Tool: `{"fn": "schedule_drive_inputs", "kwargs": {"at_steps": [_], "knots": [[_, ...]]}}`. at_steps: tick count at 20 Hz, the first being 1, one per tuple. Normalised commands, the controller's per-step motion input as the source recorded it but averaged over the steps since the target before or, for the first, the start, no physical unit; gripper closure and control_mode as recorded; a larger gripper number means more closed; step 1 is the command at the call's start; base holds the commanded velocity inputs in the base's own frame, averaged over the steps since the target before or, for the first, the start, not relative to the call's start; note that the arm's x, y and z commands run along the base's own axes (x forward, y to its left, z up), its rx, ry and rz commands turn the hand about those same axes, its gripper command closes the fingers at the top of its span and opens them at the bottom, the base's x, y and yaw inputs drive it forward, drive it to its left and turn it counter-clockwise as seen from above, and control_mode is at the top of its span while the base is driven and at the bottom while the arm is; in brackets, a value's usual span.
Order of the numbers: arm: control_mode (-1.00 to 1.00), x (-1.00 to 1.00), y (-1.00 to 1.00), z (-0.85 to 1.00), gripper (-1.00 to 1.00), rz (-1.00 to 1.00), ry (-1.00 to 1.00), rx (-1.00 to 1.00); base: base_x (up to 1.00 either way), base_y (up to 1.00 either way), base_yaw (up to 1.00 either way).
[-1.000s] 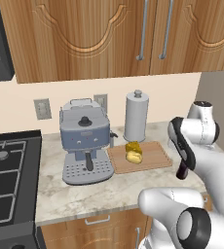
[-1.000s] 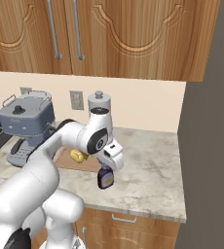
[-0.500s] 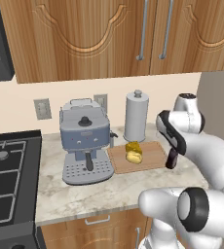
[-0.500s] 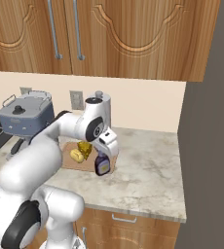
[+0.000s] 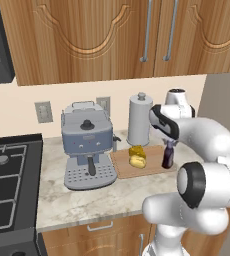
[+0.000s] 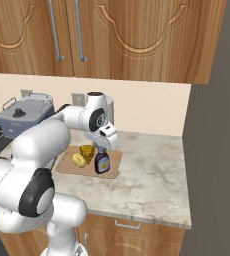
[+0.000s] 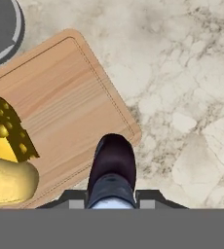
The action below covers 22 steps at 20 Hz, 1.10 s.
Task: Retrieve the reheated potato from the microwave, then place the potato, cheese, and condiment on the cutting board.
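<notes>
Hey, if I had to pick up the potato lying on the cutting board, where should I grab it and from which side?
Probably from straight above, across the potato at its narrow middle. It lies flat on the cutting board with the cheese close behind and the dark bottle beside, so side approaches look crowded.

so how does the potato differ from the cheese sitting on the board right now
The potato is a smooth, rounded, pale yellowish-tan lump; the cheese is a bright yellow-orange wedge with flat faces and sharp edges. The cheese is dotted with holes, while the potato's skin is plain. In the right base view the cheese stands taller, narrowing toward the bottom, and the potato lies low beside it. Both rest on the cutting board, close together and similar in size.
</notes>
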Motion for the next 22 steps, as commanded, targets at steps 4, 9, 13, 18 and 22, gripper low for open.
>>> {"fn": "schedule_drive_inputs", "kwargs": {"at_steps": [4, 9, 13, 18, 22], "knots": [[-1.00, 0.30, 0.19, 0.00, 1.00, 0.03, 0.09, 0.00, 0.00, 0.00, 0.00], [-1.00, 0.18, 0.11, -0.09, 1.00, 0.03, 0.10, 0.00, 0.00, 0.00, 0.00], [-1.00, 0.24, 0.07, -0.10, 1.00, 0.04, 0.05, 0.01, 0.00, 0.00, 0.00], [-1.00, 0.20, 0.05, -0.10, 1.00, 0.06, 0.00, 0.02, 0.00, 0.00, 0.00], [-1.00, 0.11, 0.03, -0.16, 1.00, 0.06, 0.00, 0.04, 0.00, 0.00, 0.00]]}}
